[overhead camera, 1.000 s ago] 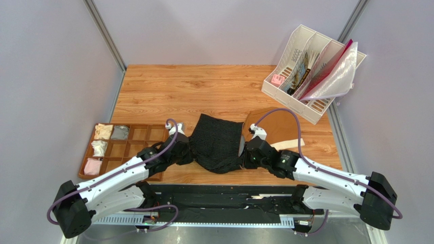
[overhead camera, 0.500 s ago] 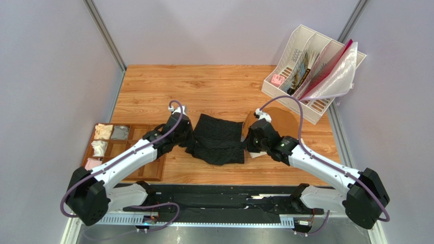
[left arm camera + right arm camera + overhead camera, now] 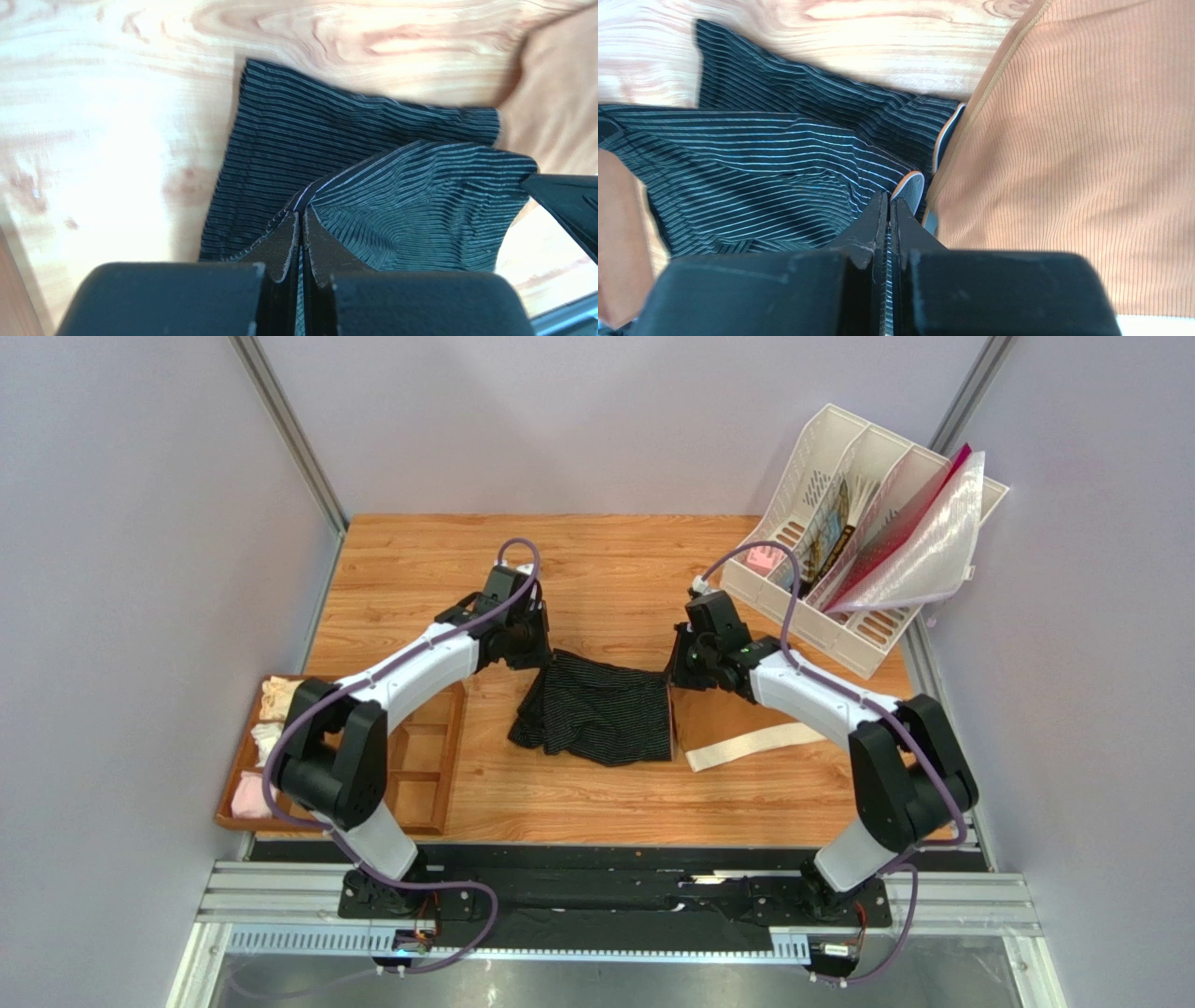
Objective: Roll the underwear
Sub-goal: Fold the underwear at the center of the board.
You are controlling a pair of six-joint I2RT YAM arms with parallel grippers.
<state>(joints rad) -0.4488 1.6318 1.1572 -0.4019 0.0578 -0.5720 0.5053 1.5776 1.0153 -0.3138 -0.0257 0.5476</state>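
- The black soft-fabric underwear (image 3: 596, 714), finely striped in a pale thread, lies mid-way across the light wooden table (image 3: 603, 567), between the two arms. Its far part is flat on the wood and its near edge is lifted and folded over.
- The left gripper (image 3: 302, 218) has its jaws pressed tight together on a raised ridge of that fabric at the near left corner.
- The right gripper (image 3: 889, 204) is clamped just as narrowly on the near right corner, with a bit of light grey waistband beside its tips.
- Plain brown ribbed briefs (image 3: 737, 717) with a cream band lie touching the underwear's right edge.
- A brown wooden compartment tray (image 3: 421, 763) at the table's left edge holds small rolled cloths (image 3: 285, 697) in its leftmost cells.
- A white slotted file rack (image 3: 786, 490) stands at the far right corner.
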